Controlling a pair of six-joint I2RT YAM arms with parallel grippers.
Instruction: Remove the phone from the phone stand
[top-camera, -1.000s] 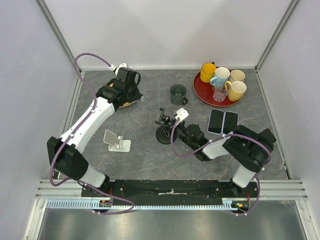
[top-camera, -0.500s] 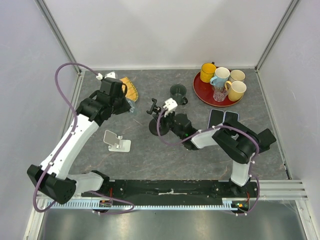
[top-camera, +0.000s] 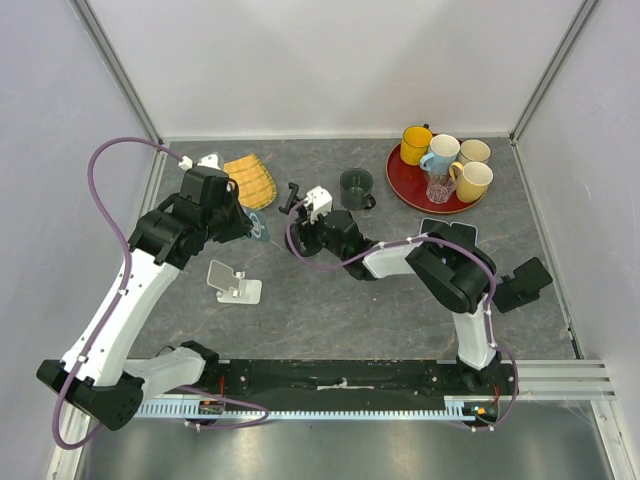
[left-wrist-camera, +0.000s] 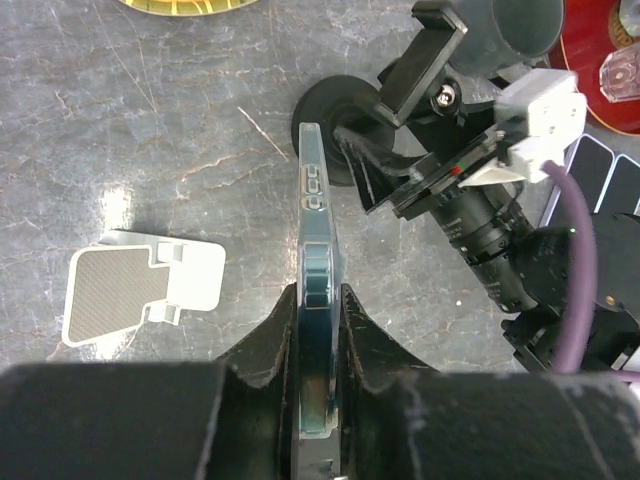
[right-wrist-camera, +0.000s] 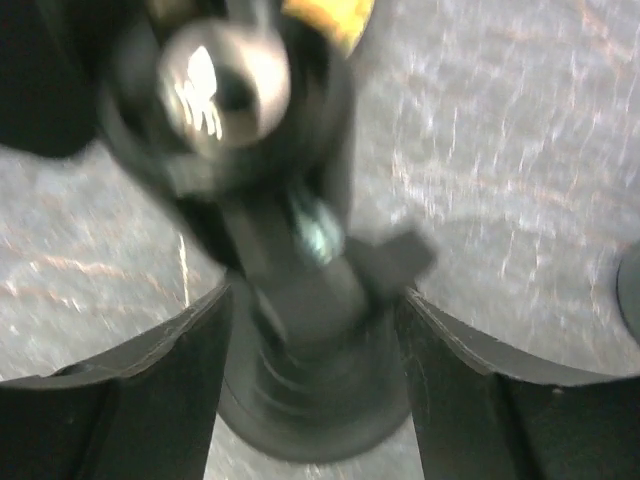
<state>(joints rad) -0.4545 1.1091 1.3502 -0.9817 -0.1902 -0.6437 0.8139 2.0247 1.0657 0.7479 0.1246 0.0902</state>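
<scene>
My left gripper (top-camera: 250, 226) is shut on a phone (top-camera: 259, 229), held on edge above the table; in the left wrist view the phone (left-wrist-camera: 315, 200) stands between my fingers (left-wrist-camera: 360, 330). A white phone stand (top-camera: 235, 283) lies empty in front of it, also in the left wrist view (left-wrist-camera: 140, 290). My right gripper (top-camera: 308, 240) is opening around the base of a black clamp stand (top-camera: 295, 198), whose clamp is empty. The right wrist view shows this stand (right-wrist-camera: 310, 400), blurred, between the fingers (right-wrist-camera: 130, 400).
A dark cup (top-camera: 356, 187) stands behind the right gripper. A red tray (top-camera: 395, 172) with several mugs is at the back right. Two more phones (top-camera: 462, 232) lie beside the right arm. A yellow woven piece (top-camera: 250, 180) lies at the back left.
My left gripper has come forward and left from the back with the phone. My right gripper has slid the black stand left and toward the back.
</scene>
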